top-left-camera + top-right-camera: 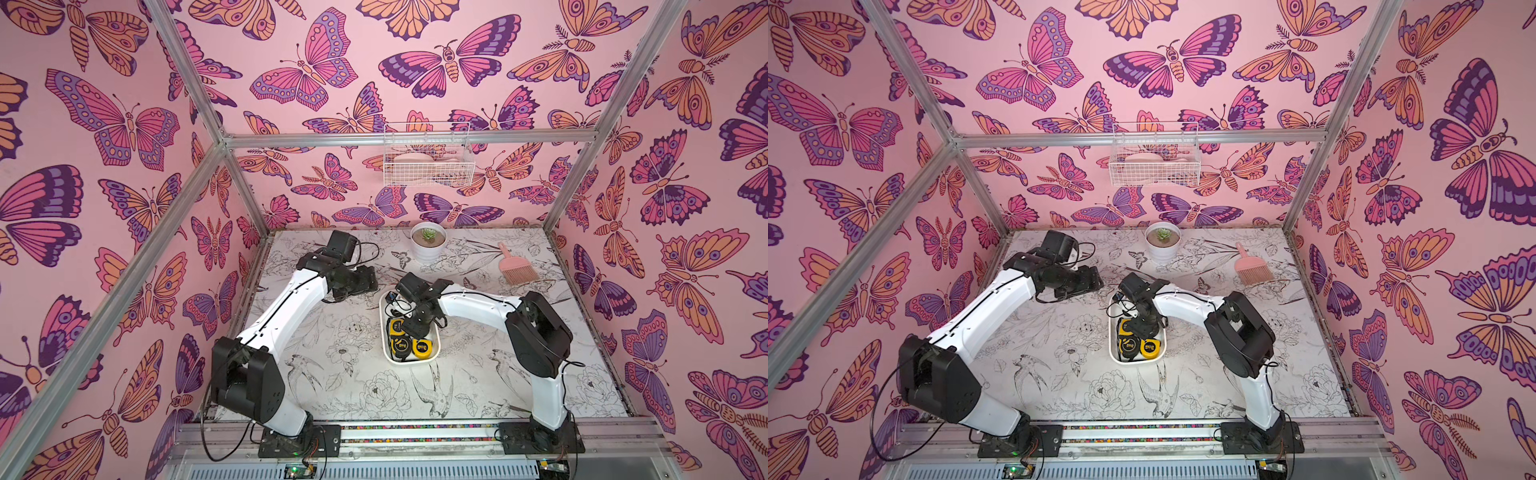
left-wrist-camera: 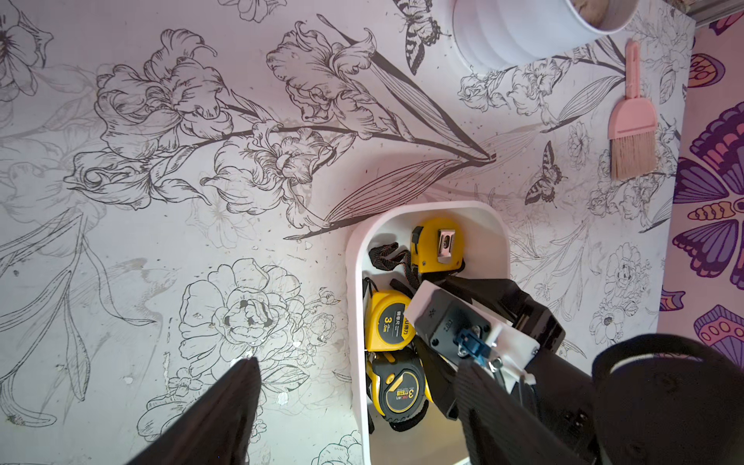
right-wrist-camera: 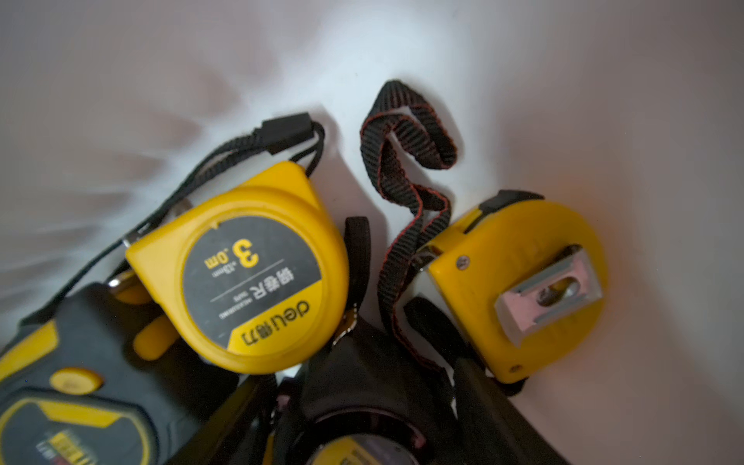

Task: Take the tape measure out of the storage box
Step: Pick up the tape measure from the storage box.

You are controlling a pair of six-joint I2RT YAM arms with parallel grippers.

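The white storage box (image 1: pixel 384 332) (image 1: pixel 1111 337) lies mid-table and holds several tape measures. One is yellow with a "3" label (image 3: pixel 249 273) (image 2: pixel 388 320), one is yellow with its metal clip up (image 3: pixel 523 282) (image 2: pixel 439 245), and one is black and yellow (image 2: pixel 400 392) (image 1: pixel 401 344). My right gripper (image 1: pixel 415 328) (image 3: pixel 362 386) reaches down into the box. Its jaws straddle another black tape measure (image 3: pixel 362 374), and a sliver of white shows beside one finger. My left gripper (image 2: pixel 358 364) (image 1: pixel 363 282) hovers wide open over the box's left edge, holding nothing.
A white plant pot (image 1: pixel 428 245) stands at the back of the table. A pink hand brush (image 1: pixel 513 266) lies to its right. A white wire basket (image 1: pixel 428 160) hangs on the back wall. Metal frame posts run along the table's sides.
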